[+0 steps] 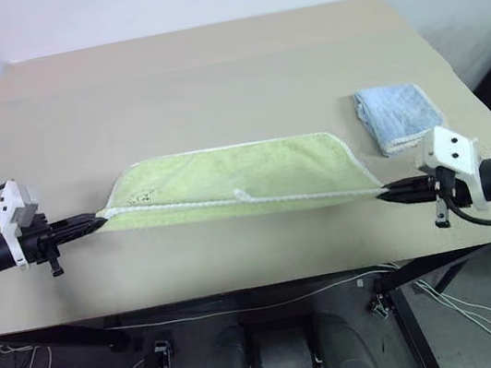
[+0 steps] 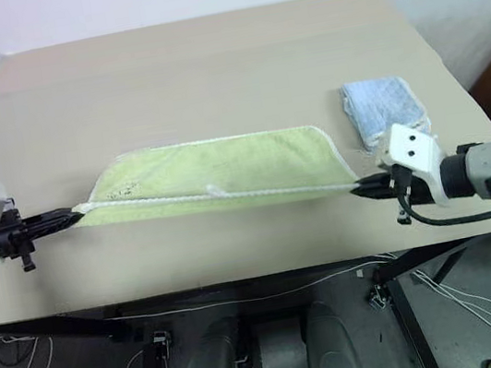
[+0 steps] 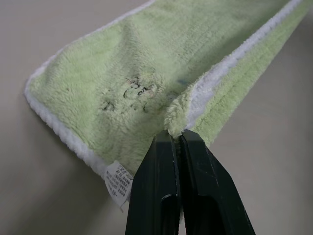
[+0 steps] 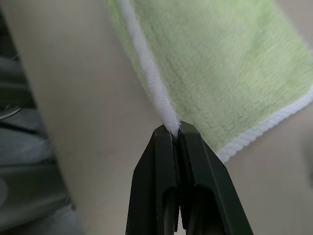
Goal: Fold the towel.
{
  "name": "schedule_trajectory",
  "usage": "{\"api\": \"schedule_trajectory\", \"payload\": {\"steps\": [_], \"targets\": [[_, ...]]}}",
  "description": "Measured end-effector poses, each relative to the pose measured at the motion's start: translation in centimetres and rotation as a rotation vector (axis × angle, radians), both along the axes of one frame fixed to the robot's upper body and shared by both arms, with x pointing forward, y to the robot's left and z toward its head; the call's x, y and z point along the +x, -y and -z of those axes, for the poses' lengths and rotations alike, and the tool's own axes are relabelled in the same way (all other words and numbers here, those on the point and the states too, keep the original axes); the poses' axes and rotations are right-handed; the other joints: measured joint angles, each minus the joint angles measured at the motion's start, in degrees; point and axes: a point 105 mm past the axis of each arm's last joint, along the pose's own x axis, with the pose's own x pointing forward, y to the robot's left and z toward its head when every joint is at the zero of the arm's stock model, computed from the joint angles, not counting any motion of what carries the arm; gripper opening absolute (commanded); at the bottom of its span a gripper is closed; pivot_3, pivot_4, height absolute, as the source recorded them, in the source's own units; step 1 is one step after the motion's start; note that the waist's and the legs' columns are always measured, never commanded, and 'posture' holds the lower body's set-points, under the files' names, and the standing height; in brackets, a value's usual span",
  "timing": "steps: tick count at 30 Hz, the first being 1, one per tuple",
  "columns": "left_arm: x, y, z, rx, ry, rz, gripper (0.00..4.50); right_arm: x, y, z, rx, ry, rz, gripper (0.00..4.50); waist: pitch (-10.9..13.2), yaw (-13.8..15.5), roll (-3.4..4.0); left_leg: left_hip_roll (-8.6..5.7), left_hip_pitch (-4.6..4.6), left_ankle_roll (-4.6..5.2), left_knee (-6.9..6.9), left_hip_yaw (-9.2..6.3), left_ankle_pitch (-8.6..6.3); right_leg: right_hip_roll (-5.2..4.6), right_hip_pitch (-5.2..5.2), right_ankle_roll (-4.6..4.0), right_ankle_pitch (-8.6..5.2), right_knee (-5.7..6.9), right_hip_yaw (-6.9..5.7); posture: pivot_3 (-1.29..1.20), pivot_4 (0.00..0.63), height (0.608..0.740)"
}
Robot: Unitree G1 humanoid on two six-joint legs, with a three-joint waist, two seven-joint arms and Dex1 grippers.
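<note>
**A:** Where is the towel [image 1: 226, 179] at this point?

**B:** On the table [image 1: 209, 68], near its front edge, still being doubled over lengthwise. The lifted front hem is stretched taut between the two arms. The smaller blue towel [image 1: 396, 116] lies apart, off to the right.

**A:** And the grippers?

**B:** The left gripper [image 1: 95, 224] is pressed together on the towel's left corner, with the white hem and a tuft of pile caught between its black fingers [image 3: 161, 186] (the care label hangs just beside them). The right gripper [image 1: 385, 193] pinches the white edging at the right corner in the same way, fingers [image 4: 159, 186] tight.

**A:** How will it handle?

**B:** Soft, light and limp, I'd say. Plush terry has no stiffness, so the span between the corners will sag as soon as the tension eases. It shouldn't slip, since the pile grips well, though a pinch this near the edge could pull free if tugged hard. The stitched corners look like the soundest places to hold.
</note>
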Motion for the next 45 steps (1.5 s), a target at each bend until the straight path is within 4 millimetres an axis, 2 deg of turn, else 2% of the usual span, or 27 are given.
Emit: {"api": "schedule_trajectory", "payload": {"steps": [3,8,11,16,23,29,33,39,45], "targets": [[-1.1,0.0,0.7,0.005,-0.034,-0.010,0.04,-1.0,-0.1,0.1,0.006,-0.023,-0.017,0.00,0.00,0.20,0.00,0.05,-0.01,-0.01,-0.02,0.00,-0.01,-0.04,0.01,-0.01,0.00,-0.07,0.01,0.00,0.150,0.740],[-2.3,-0.4,0.1,0.030,-0.037,-0.034,0.04,-3.3,-0.5,0.1,0.012,-0.072,-0.088,0.00,-0.03,0.81,0.00,0.16,-0.03,-0.02,-0.03,0.03,-0.02,-0.01,0.01,-0.08,0.04,-0.20,0.01,0.00,0.150,0.740],[-3.2,-0.7,1.0,0.071,-0.043,-0.030,0.04,-4.1,-0.8,0.2,0.011,-0.097,-0.123,0.00,-0.07,0.90,0.06,0.26,-0.02,-0.02,-0.06,0.09,-0.02,0.02,0.02,-0.17,0.09,-0.31,0.03,0.00,0.150,0.740],[-2.4,-0.7,1.1,0.018,0.012,-0.078,0.04,-4.0,-1.2,0.1,0.001,-0.077,-0.149,0.00,-0.09,1.53,0.05,0.38,-0.05,-0.02,-0.04,0.09,-0.02,0.10,0.08,-0.34,0.16,-0.58,0.01,0.00,0.150,0.740],[0.2,-0.4,-0.3,-0.013,0.172,-0.112,0.04,-0.7,-1.3,-0.7,0.038,0.001,-0.115,0.00,-0.13,1.42,0.01,0.38,-0.09,-0.02,-0.06,0.15,-0.02,0.15,0.12,-0.17,0.36,-0.84,0.01,0.00,0.150,0.740],[1.7,0.0,0.2,-0.040,0.172,-0.116,0.04,1.7,-1.0,0.0,0.067,0.012,-0.077,0.00,-0.12,1.30,0.01,0.38,-0.09,0.02,-0.09,0.23,-0.03,0.34,0.10,-0.08,0.42,-0.79,-0.05,0.00,0.150,0.740],[3.1,-0.1,-0.1,-0.056,0.179,-0.132,0.04,4.1,-0.9,-0.2,0.077,0.073,-0.047,0.00,-0.13,1.20,0.00,0.38,-0.07,0.02,-0.01,0.26,-0.02,0.42,0.11,-0.04,0.48,-0.73,-0.04,0.00,0.150,0.740],[5.0,0.0,0.6,-0.083,0.164,-0.175,0.04,6.8,-1.9,0.8,0.127,0.106,-0.018,0.00,-0.13,1.09,-0.01,0.37,-0.07,0.03,0.02,0.36,-0.01,0.44,0.03,-0.01,0.49,-0.55,0.00,0.00,0.150,0.740],[7.1,0.5,0.4,-0.116,0.193,-0.232,0.04,9.1,-2.5,1.1,0.159,0.146,0.036,0.00,-0.14,1.07,-0.02,0.35,-0.06,0.03,0.10,0.39,-0.01,0.45,0.04,0.01,0.51,-0.45,0.00,0.00,0.150,0.740]]}}
